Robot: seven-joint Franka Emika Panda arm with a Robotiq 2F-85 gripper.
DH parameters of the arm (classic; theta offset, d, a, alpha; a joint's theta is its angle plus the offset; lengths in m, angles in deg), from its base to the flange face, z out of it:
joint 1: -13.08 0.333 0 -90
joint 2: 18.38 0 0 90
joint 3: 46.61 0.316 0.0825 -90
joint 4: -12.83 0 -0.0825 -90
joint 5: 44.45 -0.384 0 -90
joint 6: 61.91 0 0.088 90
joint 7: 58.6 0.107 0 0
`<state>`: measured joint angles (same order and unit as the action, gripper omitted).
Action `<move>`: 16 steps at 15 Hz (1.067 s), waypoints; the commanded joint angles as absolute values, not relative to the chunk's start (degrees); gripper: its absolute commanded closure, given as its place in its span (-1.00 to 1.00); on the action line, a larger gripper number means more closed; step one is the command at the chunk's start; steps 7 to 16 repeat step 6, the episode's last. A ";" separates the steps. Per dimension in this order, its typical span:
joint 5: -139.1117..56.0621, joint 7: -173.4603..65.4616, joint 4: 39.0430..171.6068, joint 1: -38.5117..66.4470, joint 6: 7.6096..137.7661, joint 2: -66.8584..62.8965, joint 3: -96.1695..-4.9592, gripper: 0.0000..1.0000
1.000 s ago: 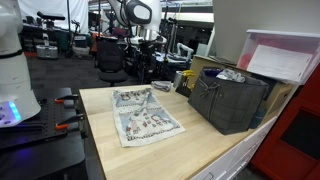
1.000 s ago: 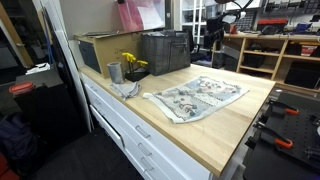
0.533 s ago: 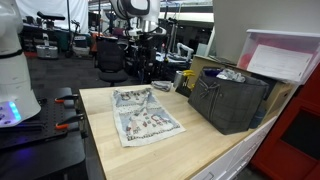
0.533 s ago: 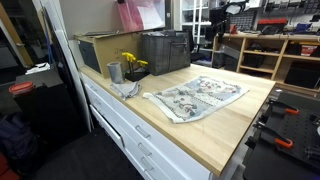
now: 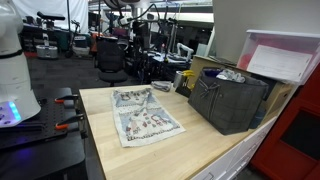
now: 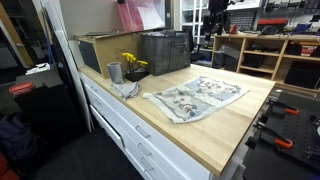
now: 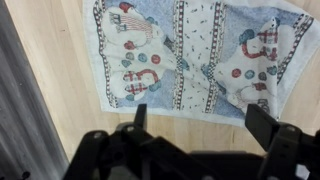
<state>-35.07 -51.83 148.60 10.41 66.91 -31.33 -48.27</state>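
Grey strip: far left in the wrist view, well to the left of the fingers; it runs along the edge of the tabletop.
Tabletop: pale wood; bare to the left of the fingers and in the gap between them.
Cloth: the thing nearest the fingers; printed with snowmen and dotted bands; spread on the tabletop ahead of both fingertips, its near hem running just past the tips; rumpled ahead of the finger on the picture's right; in both exterior views the cloth lies near the middle of the tabletop.
Fingers: spread wide and released, nothing between them; raised clear of the cloth, not touching it; too small to make out in the exterior views.
Cup: in an exterior view, metal, upright near the tabletop's corner; outside what shows around the fingers.
Flowers: yellow, just beside the cup.
Crate: dark, standing past the cloth's far edge; also outside the stretch seen around the fingers.
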 commanded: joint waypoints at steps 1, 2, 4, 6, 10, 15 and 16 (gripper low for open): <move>-35.16 -50.32 148.91 10.15 67.04 -32.07 -47.26 -1.00; -35.08 -49.01 149.22 10.20 67.16 -32.84 -46.66 -1.00; -35.07 -48.16 149.64 10.21 67.17 -33.89 -46.22 -1.00; -35.07 -48.16 149.95 10.14 67.25 -34.21 -46.23 -1.00; -35.07 -48.16 149.95 10.14 67.25 -34.21 -46.23 -1.00; -35.07 -48.16 149.95 10.14 67.25 -34.21 -46.23 -1.00; -35.07 -48.16 149.95 10.14 67.25 -34.21 -46.23 -1.00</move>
